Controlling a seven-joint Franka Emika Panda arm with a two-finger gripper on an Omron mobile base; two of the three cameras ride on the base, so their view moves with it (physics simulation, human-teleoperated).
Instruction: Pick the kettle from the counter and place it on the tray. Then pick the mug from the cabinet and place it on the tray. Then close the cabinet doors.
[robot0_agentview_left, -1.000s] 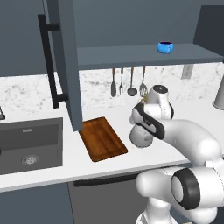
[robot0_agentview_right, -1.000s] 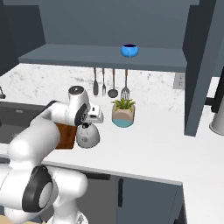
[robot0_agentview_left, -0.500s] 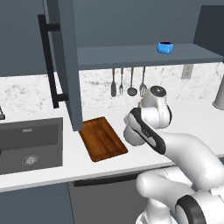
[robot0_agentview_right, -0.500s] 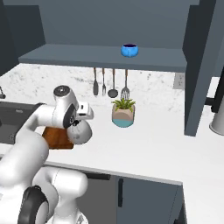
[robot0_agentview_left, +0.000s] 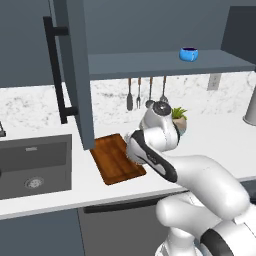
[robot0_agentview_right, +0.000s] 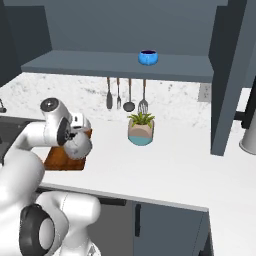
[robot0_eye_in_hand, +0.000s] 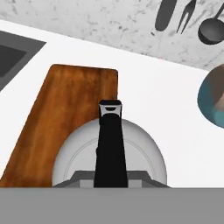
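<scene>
From the left base view, your arm bends low over the reddish-brown tray (robot0_agentview_left: 115, 159), hiding the load, while the blue mug (robot0_agentview_left: 188, 53) waits on the cabinet (robot0_agentview_left: 165, 62) shelf behind its open slate door (robot0_agentview_left: 75, 70). From the right base view, the speckled dome of the kettle (robot0_agentview_right: 77, 146) hangs under the gripper (robot0_agentview_right: 71, 135) at the tray's near edge, above the veined white counter (robot0_agentview_right: 175, 160). In the hand view, you grip its black handle from above, kettle half over the wood grain; your jaws show on both sides of it, clamped on it.

marble backsplash (robot0_agentview_left: 30, 107), hanging utensils (robot0_agentview_right: 125, 95), grey lower cabinets (robot0_agentview_right: 165, 227)
</scene>
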